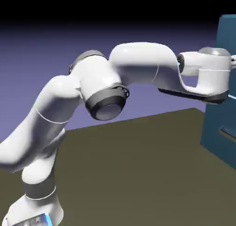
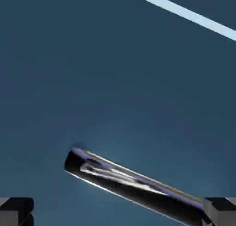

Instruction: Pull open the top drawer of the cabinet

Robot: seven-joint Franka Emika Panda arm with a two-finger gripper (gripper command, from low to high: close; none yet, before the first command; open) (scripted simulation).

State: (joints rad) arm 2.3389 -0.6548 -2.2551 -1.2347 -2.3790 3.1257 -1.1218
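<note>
The teal-blue cabinet (image 1: pixel 220 123) stands at the exterior view's right edge. My white arm reaches across to its upper part, and the hand (image 1: pixel 213 67) is right up against the front, with the fingers cut off by the picture's edge. The hand view is filled by the top drawer (image 2: pixel 110 77), with a pale line (image 2: pixel 184 13) crossing the upper right corner. Its dark shiny bar handle (image 2: pixel 131 183) lies slanted low in the view. My gripper (image 2: pixel 118 213) is open, the fingertips (image 2: pixel 16 210) wide apart. The handle's lower end reaches the right fingertip. Nothing is gripped.
A lower drawer front with its own bar handle (image 1: pixel 227 133) shows below the hand on the cabinet. The olive-brown table (image 1: pixel 138 165) stretches between the robot's base and the cabinet.
</note>
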